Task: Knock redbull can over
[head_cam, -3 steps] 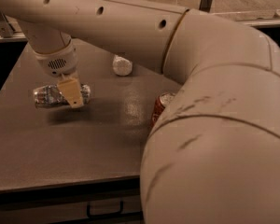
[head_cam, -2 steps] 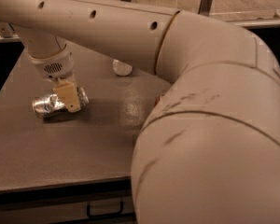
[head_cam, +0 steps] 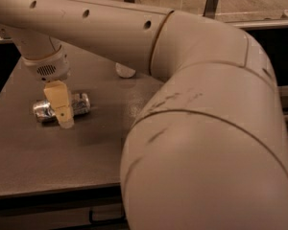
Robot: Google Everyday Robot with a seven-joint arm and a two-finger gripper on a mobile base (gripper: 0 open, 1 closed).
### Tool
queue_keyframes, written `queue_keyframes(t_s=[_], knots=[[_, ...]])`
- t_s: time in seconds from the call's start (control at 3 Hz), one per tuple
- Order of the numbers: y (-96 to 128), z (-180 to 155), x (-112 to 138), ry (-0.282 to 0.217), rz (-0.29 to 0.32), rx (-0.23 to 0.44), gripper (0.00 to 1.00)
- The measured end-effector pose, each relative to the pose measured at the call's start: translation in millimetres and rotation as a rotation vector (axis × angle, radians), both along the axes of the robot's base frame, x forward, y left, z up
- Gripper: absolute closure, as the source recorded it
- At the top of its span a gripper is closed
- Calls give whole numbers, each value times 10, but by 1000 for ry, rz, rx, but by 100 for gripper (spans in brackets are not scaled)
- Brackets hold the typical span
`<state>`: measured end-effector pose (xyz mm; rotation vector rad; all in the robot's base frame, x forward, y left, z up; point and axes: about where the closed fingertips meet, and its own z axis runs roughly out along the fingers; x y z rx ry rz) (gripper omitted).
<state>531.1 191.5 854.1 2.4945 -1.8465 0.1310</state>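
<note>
Redbull can: the slim silver-grey metal redbull can (head_cam: 81, 104) lies on its side near the left edge of the surface, its long axis running roughly left to right; its middle is hidden behind the gripper.
Task state: judged from how it lies, the can is no longer upright, so the knock-over looks done.
Handling: likely light, thin-walled and stiff enough to push but easy to dent; the smooth round body should roll or slide at a slight touch, so a sideways nudge would serve better than a grasp. If it had to be held, across the middle of the body would be the place.
Gripper: the cream plastic gripper (head_cam: 65, 119) hangs from the wrist directly in front of the can, its tip low by the can's near side; whether it is spread or pressed together cannot be told.
Surface: the flat grey-brown tabletop (head_cam: 62, 166) carries the can.
Other thing: a small white rounded object (head_cam: 125, 71) sits toward the far edge, partly hidden by the arm.
Arm: the bulky cream robot arm (head_cam: 206, 128) covers the right side.
</note>
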Motion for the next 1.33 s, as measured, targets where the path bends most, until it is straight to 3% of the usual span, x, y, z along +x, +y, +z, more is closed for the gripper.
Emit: queue_keyframes(t_s=[0.33,0.67,1.0,1.33], knots=[[-56,321,17,-28,-116,133,0],[-327,821,45,-122,-289,338,0],[-785,1245,-61,-242,-429,508,0],[-972,1278,4,-300,-465,557,0]])
